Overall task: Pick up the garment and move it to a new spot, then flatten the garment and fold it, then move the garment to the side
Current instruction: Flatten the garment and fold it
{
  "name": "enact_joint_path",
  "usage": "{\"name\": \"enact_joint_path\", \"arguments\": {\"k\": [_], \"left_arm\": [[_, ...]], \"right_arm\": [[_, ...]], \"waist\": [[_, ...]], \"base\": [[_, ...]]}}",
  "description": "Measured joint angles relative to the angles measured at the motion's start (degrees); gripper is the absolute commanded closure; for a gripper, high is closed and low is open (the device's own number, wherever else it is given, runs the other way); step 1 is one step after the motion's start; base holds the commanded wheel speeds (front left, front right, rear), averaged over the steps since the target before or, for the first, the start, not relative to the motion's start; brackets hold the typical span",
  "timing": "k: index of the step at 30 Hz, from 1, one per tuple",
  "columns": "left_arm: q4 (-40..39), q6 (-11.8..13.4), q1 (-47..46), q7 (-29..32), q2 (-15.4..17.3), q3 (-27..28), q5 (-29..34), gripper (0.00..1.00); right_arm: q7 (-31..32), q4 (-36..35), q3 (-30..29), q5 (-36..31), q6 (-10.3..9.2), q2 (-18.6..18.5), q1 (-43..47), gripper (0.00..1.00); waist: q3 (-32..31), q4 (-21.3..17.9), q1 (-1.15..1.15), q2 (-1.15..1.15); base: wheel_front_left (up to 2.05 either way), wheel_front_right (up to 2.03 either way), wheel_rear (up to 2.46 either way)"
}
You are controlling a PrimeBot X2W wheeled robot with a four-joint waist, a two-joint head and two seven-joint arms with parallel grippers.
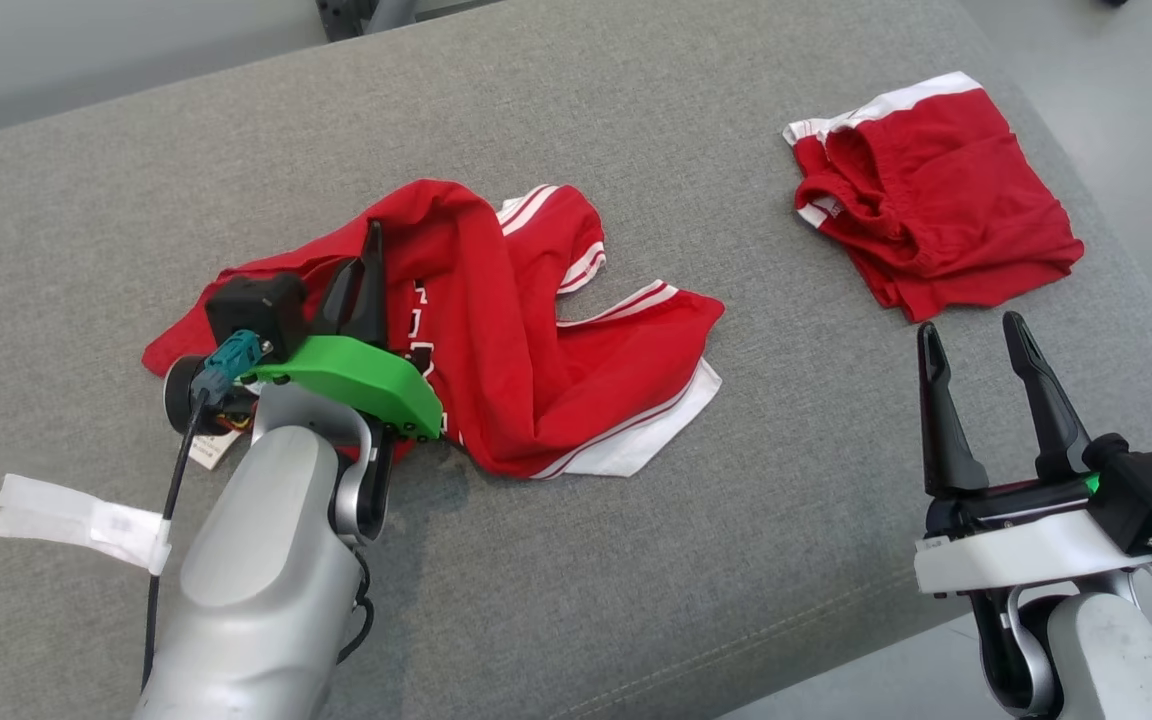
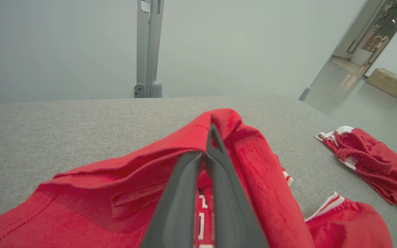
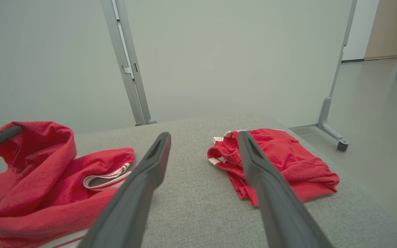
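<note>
In the head view the wrist of the left gripper (image 1: pixel 364 245) covers the side of the garment (image 1: pixel 526 330) at its 8 o'clock, and the white letters (image 1: pixel 423 300) run under it and into folds, so they cannot be read. Print on the small label (image 1: pixel 208 450) beside that wrist and on the tape strip (image 1: pixel 86 520) at 8 o'clock is too small to read. In the left wrist view the second red garment (image 2: pixel 374 165) is cut by the edge at 4 o'clock; writing on the cardboard boxes (image 2: pixel 389 82) at 2 o'clock is blurred

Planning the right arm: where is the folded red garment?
The folded red garment lies far right on the grey cushion in head view, beyond the right gripper.
</note>
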Motion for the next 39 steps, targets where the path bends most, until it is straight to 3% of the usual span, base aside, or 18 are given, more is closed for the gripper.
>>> {"name": "enact_joint_path", "arguments": {"k": [10,17,21,23,28,32,39], "left_arm": [[-8.7,-2.0,0.9,0.0,0.0,-0.6,2.5,1.00],[-11.5,-3.5,6.7,0.0,0.3,-2.6,1.9,1.00],[-14.4,-3.7,12.6,0.4,4.1,-1.6,1.1,1.00],[-18.9,-2.8,17.7,2.3,7.5,0.2,-0.2,1.00],[-25.0,-0.6,24.1,5.4,11.5,2.9,-1.8,1.00],[-27.5,0.0,29.5,9.2,12.6,3.8,-4.9,1.00],[-25.0,0.1,32.7,13.0,13.7,3.7,-6.4,1.00]], "right_arm": [[0.0,1.1,0.7,0.1,0.00,0.3,2.0,0.00],[0.0,1.4,-1.0,0.1,0.00,0.4,5.4,0.00],[0.0,1.1,-1.7,0.1,0.00,0.7,7.1,0.00],[0.0,0.7,-2.4,0.0,0.00,1.0,7.9,0.00],[0.0,0.5,-2.9,0.0,0.00,1.2,8.5,0.00],[0.0,0.6,-2.6,0.0,0.00,1.3,8.6,0.00],[0.0,1.1,-1.9,-0.3,0.00,1.4,8.3,0.00]], "waist": [[-5.2,2.1,0.00,0.00],[-9.3,4.2,0.00,0.00],[-10.8,6.2,0.00,0.00],[-11.6,7.8,0.00,0.00],[-12.3,10.0,0.00,0.00],[-12.6,12.0,0.00,0.00],[-12.7,14.1,0.00,0.00]], "base": [[0.00,0.00,0.00],[0.00,0.00,0.00],[0.00,0.00,0.00],[0.00,0.00,0.00],[0.00,0.00,0.00],[0.00,0.00,0.00],[0.00,0.00,0.00]]}}
